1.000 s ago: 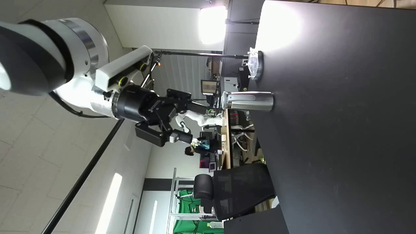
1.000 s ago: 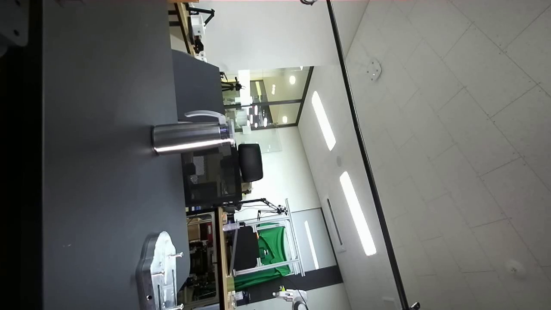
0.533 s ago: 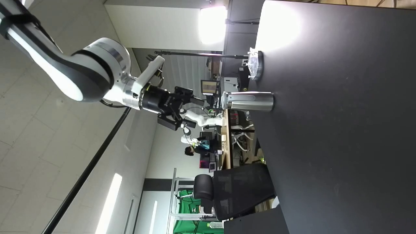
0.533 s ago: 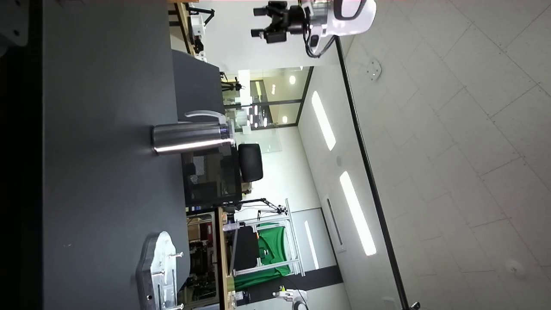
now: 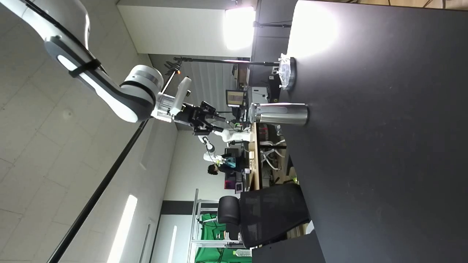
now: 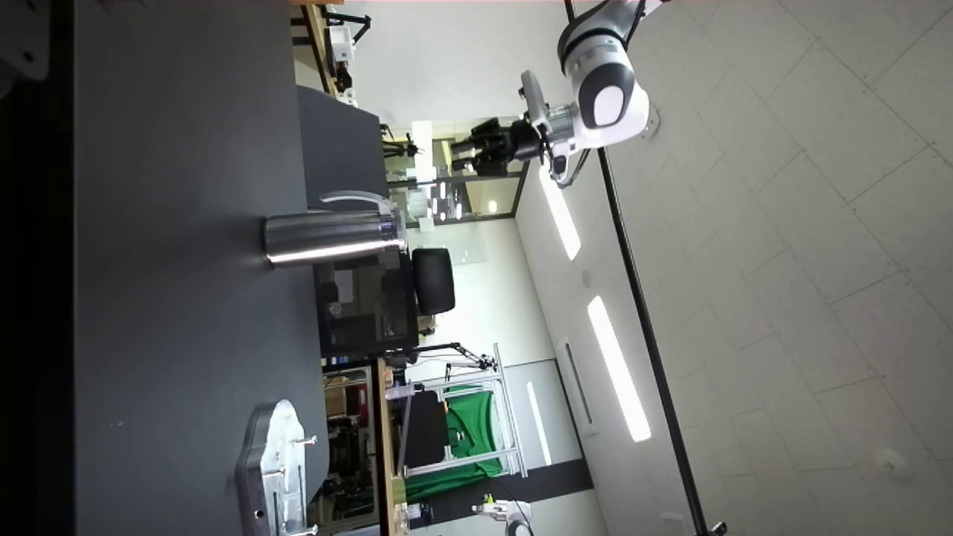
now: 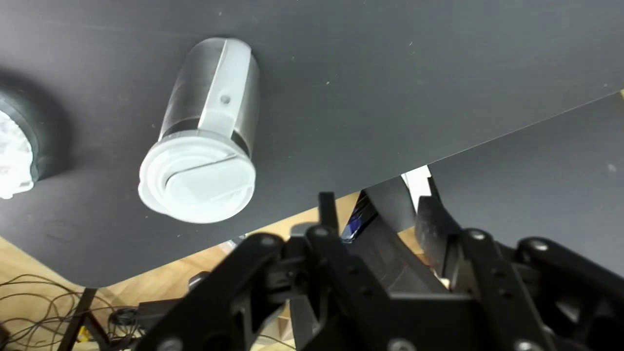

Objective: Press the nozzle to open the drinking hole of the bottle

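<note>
Moved vs. half a second ago: arm (image 6: 610,104) and hand (image 6: 457,155), now farther down an exterior view, off its top edge and nearer the bottle (image 6: 324,238); in an exterior view a longer stretch of the arm shows at upper left. Bottle and disc (image 6: 279,447) stay put. Both exterior views lie on their side; allowing for that, the bottle stands upright on the tabletop (image 5: 384,128), silver, handle (image 6: 354,196) down one side, paler lid (image 7: 197,178) on top. Hand is spread, fingers (image 7: 327,209) apart with a clear gap between them. It hangs higher than the lid, off on the handle side, well apart from the bottle. In the wrist view the bottle sits left of the fingers, lid toward the camera, white, with a curved-edge panel (image 7: 209,183) in its top. Disc is near but apart from the bottle, cut by the left edge there; dark underneath, pale above, pegs (image 6: 307,441) sticking up. Black chair (image 5: 274,215) past the tabletop's edge in both exterior views, green cloth (image 5: 210,232) farther back. Lamp (image 5: 239,29) glows near the top of an exterior view, strong glare on the tabletop there too. Loose cables (image 7: 126,316) on the wood floor (image 7: 161,280), lower left of the wrist view.
</note>
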